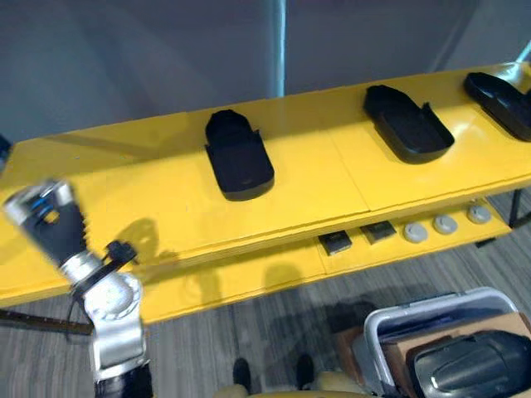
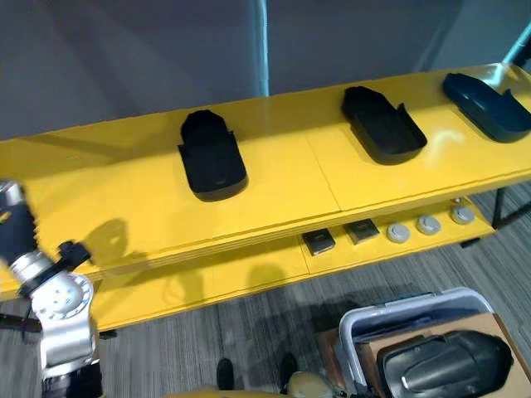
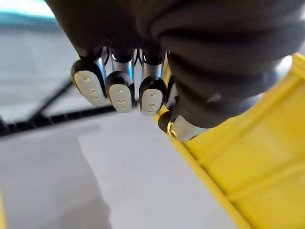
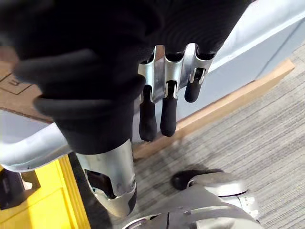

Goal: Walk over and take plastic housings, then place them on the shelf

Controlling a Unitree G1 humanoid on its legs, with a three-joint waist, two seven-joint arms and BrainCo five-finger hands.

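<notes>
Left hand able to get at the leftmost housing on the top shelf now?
Probably yes: only bare yellow shelf top lies between the left hand and the leftmost housing, nothing in the way. Its fingers are curled and empty, so it must open first.

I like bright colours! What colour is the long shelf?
The shelf is bright yellow, clearest in the left eye view.

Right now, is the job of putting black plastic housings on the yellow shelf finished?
Not finished: three black plastic housings lie on the yellow shelf. In hand: nothing; the left hand and right hand are empty. Left: another black housing waits in the grey bin on the floor.
</notes>
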